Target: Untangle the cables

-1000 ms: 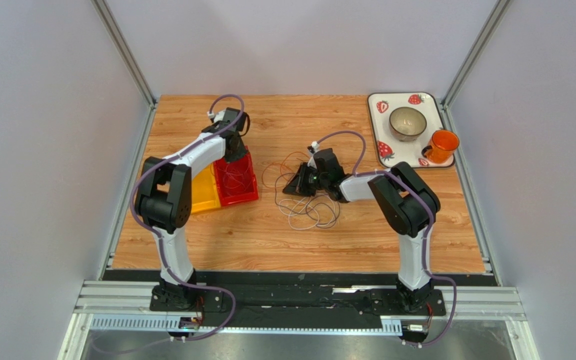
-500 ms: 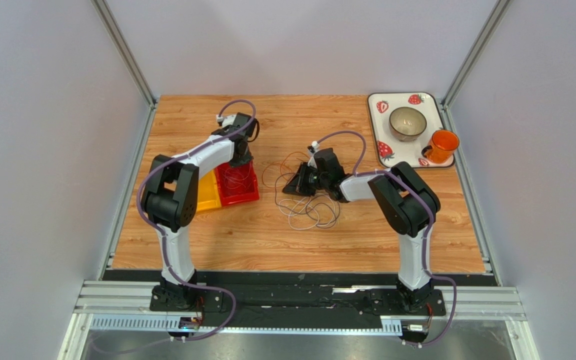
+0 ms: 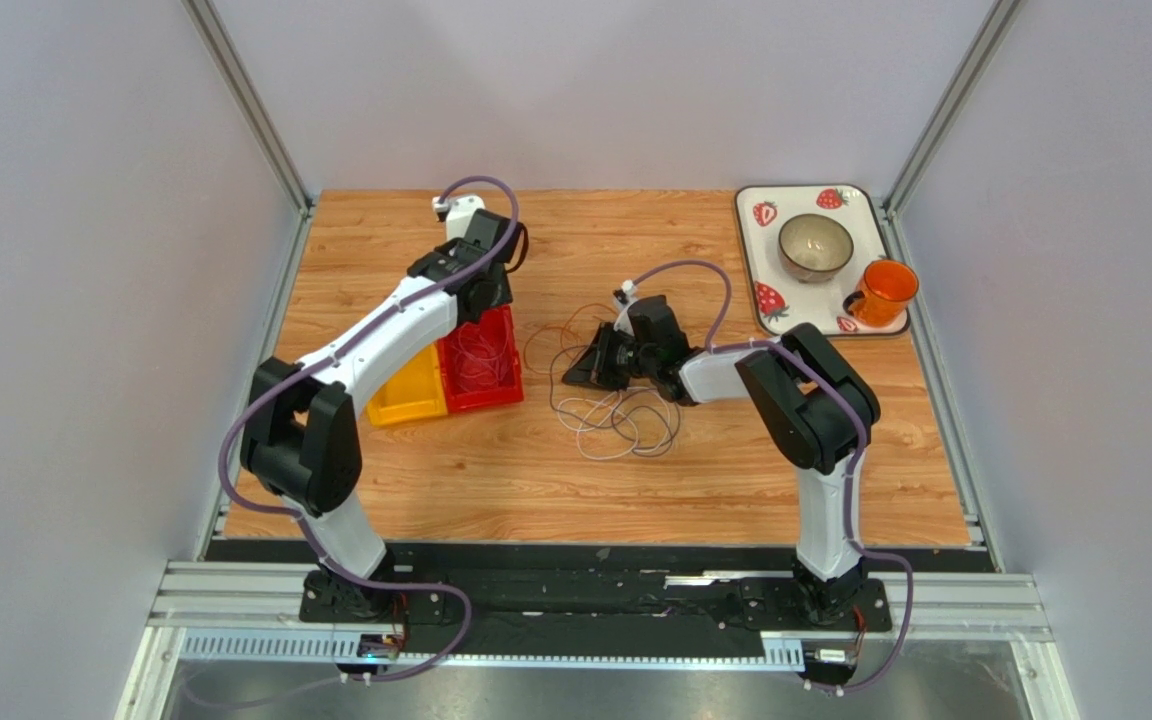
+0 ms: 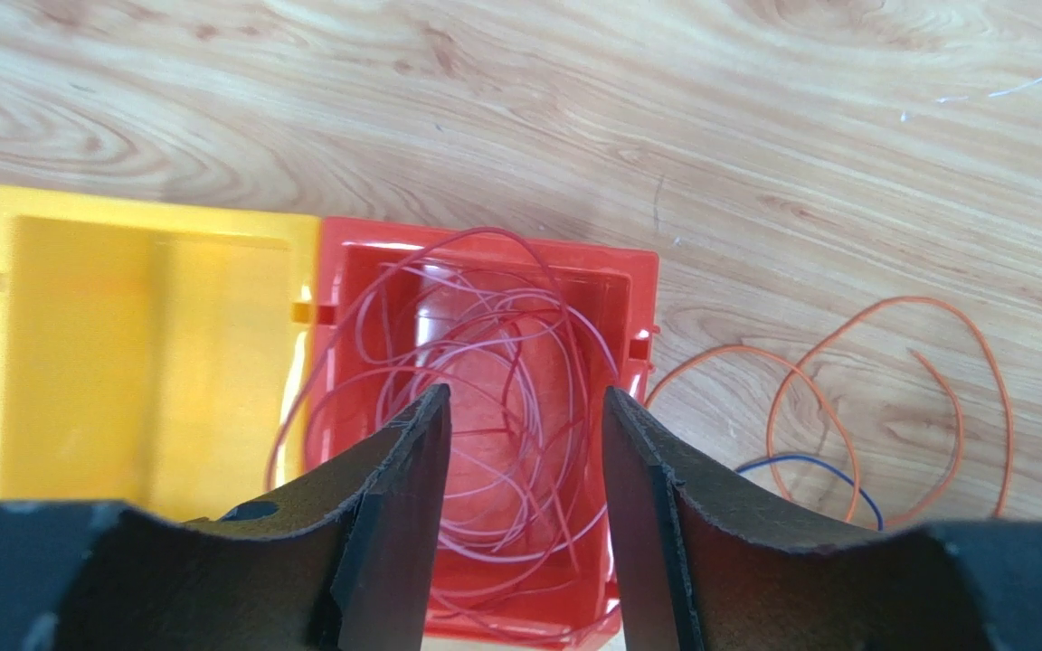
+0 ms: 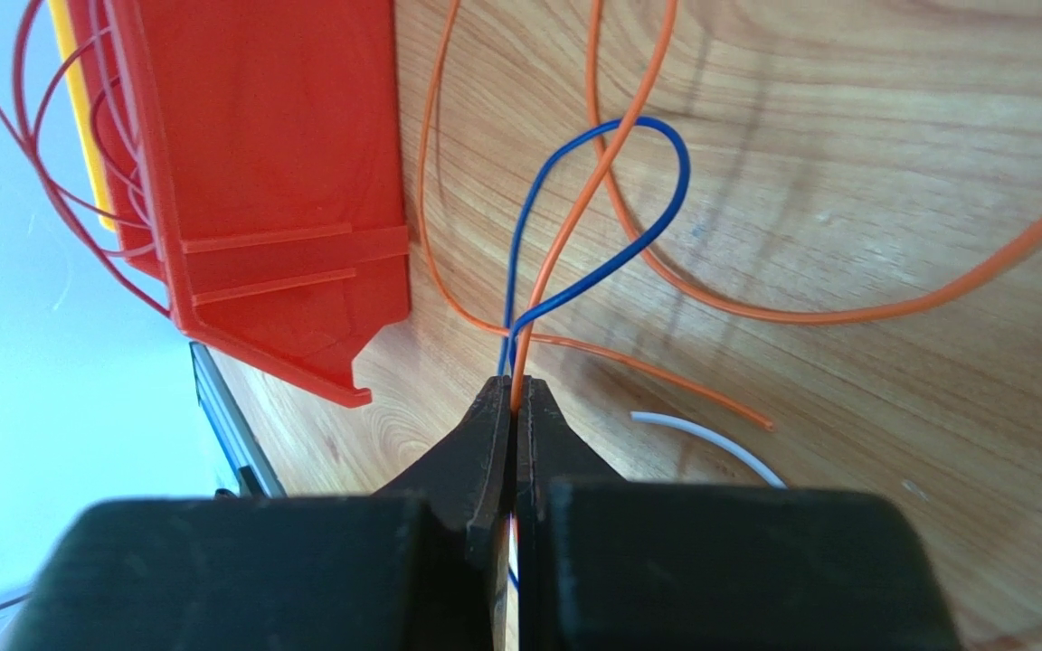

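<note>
A coil of thin red cable [image 4: 486,339] lies in the red bin [image 4: 629,271]. My left gripper [image 4: 524,393] hovers over that coil, open, with nothing between its fingers; from above it [image 3: 480,300] sits at the bin's far end. On the table to the right lie an orange cable [image 4: 880,353] and a blue cable [image 4: 812,468]. My right gripper [image 5: 514,387] is shut on the orange cable [image 5: 622,109] and the blue cable [image 5: 663,204] where they cross. A white cable [image 5: 703,441] ends beside it. The loose tangle [image 3: 620,420] spreads around the right gripper [image 3: 590,368] at mid-table.
A yellow bin [image 3: 402,398] stands against the red bin's [image 3: 495,393] left side. At the back right is a strawberry-print tray [image 3: 760,255] holding a bowl [image 3: 815,245] and an orange cup [image 3: 883,290]. Metal frame rails edge the table.
My left gripper has opened and let the red cable drop into the red bin, and the left arm has stretched farther back. The right arm has not moved.
</note>
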### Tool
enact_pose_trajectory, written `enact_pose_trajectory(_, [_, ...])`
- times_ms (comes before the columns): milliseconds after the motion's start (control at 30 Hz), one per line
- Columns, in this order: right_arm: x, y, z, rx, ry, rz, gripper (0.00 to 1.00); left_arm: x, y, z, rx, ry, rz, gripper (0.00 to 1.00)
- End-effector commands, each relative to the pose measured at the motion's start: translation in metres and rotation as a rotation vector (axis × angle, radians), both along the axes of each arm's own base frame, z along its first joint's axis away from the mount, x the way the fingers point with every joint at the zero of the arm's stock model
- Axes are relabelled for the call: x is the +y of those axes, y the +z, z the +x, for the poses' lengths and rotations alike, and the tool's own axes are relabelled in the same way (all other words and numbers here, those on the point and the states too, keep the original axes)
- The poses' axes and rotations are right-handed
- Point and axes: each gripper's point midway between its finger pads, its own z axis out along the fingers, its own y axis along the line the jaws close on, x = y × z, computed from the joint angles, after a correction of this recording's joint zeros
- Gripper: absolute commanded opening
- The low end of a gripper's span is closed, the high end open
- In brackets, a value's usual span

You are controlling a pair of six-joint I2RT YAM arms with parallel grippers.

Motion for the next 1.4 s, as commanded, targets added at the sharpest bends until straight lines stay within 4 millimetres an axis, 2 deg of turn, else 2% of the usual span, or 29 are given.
enact_pose_trajectory(0, [0.01,0.028,0.004,-0.087,0.043,0.086,0.0,0.0,0.041,-0.011,-0.066,-0.021,0.049,0.54])
enact_pose_trajectory(67, [0.017,0.042,-0.003,-0.134,0.096,0.105,0.0,-0.008,0.053,-0.018,-0.09,-0.06,0.048,0.54])
enact_pose_trajectory(133, [0.023,0.052,-0.015,-0.167,0.152,0.103,0.2,-0.018,0.065,-0.028,-0.11,-0.11,0.018,0.55])
enact_pose_trajectory(167, [0.02,0.066,-0.019,-0.223,0.164,0.078,0.31,-0.02,0.062,-0.034,-0.101,-0.133,0.017,0.55])
enact_pose_trajectory(200, [0.011,0.063,-0.016,-0.242,0.113,0.022,0.51,-0.023,0.064,-0.037,-0.11,-0.149,0.007,0.55])
enact_pose_trajectory(233, [0.004,0.066,-0.016,-0.267,0.085,-0.015,0.59,-0.031,0.07,-0.045,-0.119,-0.19,-0.027,0.55])
enact_pose_trajectory(267, [-0.005,0.078,-0.015,-0.301,0.05,-0.038,0.65,-0.032,0.063,-0.051,-0.105,-0.218,-0.031,0.55])
enact_pose_trajectory(300, [-0.015,0.083,-0.009,-0.336,-0.007,-0.065,0.69,-0.036,0.064,-0.054,-0.112,-0.235,-0.048,0.55])
enact_pose_trajectory(333, [-0.025,0.076,-0.015,-0.334,-0.025,-0.083,0.7,-0.041,0.07,-0.06,-0.126,-0.26,-0.075,0.55])
enact_pose_trajectory(400, [-0.038,0.095,-0.01,-0.403,-0.097,-0.082,0.7,-0.047,0.063,-0.067,-0.118,-0.303,-0.095,0.55])
enact_pose_trajectory(467, [-0.051,0.089,-0.011,-0.402,-0.149,-0.119,0.69,-0.058,0.059,-0.072,-0.11,-0.345,-0.119,0.55])
enact_pose_trajectory(500, [-0.063,0.092,-0.003,-0.411,-0.226,-0.152,0.69,-0.062,0.058,-0.073,-0.108,-0.361,-0.126,0.53])
enact_pose_trajectory(600, [-0.089,0.081,0.005,-0.378,-0.352,-0.244,0.68,-0.082,0.046,-0.071,-0.074,-0.417,-0.126,0.53])
enact_pose_trajectory(733, [-0.104,0.07,0.011,-0.325,-0.411,-0.274,0.67,-0.115,0.024,-0.054,-0.014,-0.477,-0.12,0.55])
enact_pose_trajectory(800, [-0.104,0.067,0.014,-0.299,-0.407,-0.272,0.66,-0.125,0.017,-0.045,-0.003,-0.493,-0.121,0.57])
enact_pose_trajectory(867, [-0.109,0.058,0.016,-0.261,-0.425,-0.29,0.65,-0.137,0.003,-0.032,0.017,-0.508,-0.111,0.58])
enact_pose_trajectory(900, [-0.112,0.057,0.018,-0.252,-0.442,-0.294,0.65,-0.142,-0.013,-0.027,0.051,-0.511,-0.098,0.59])
enact_pose_trajectory(933, [-0.118,0.055,0.019,-0.232,-0.466,-0.292,0.65,-0.149,-0.009,-0.019,0.038,-0.515,-0.1,0.6])
enact_pose_trajectory(967, [-0.118,0.054,0.02,-0.223,-0.463,-0.281,0.65,-0.148,-0.016,-0.017,0.061,-0.507,-0.086,0.6])
enact_pose_trajectory(1000, [-0.118,0.053,0.021,-0.214,-0.457,-0.27,0.65,-0.148,-0.033,-0.013,0.095,-0.494,-0.058,0.6])
enact_pose_trajectory(1033, [-0.122,0.052,0.025,-0.202,-0.463,-0.255,0.65,-0.151,-0.03,-0.006,0.087,-0.482,-0.054,0.61])
enact_pose_trajectory(1100, [-0.117,0.045,0.024,-0.149,-0.427,-0.21,0.63,-0.146,-0.046,-0.003,0.124,-0.443,-0.018,0.62])
enact_pose_trajectory(1233, [-0.125,0.038,0.03,-0.09,-0.433,-0.121,0.6,-0.147,-0.059,0.007,0.129,-0.402,0.0,0.63])
enact_pose_trajectory(1300, [-0.122,0.035,0.029,-0.063,-0.406,-0.081,0.6,-0.141,-0.072,0.008,0.158,-0.375,0.038,0.63])
enact_pose_trajectory(1367, [-0.122,0.036,0.031,-0.047,-0.386,-0.044,0.59,-0.141,-0.077,0.01,0.167,-0.371,0.043,0.63])
